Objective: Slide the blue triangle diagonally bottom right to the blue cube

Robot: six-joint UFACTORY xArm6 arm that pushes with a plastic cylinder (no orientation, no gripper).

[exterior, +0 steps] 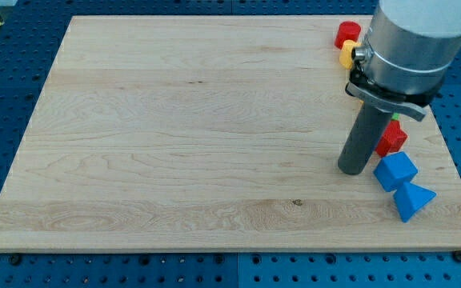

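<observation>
My tip rested on counter, just left of blue cube; no gripper fitted, so no jaw state to tell. Blue triangle sat touching cube's lower right. Judged: push about finished; next move, ease tip clear without nudging either

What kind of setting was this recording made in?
Probably a robotics lab bench, not a home or a factory line. A wooden board lies on a blue perforated table; my tip rests just left of a blue cube, with a blue triangle beside it.
</observation>
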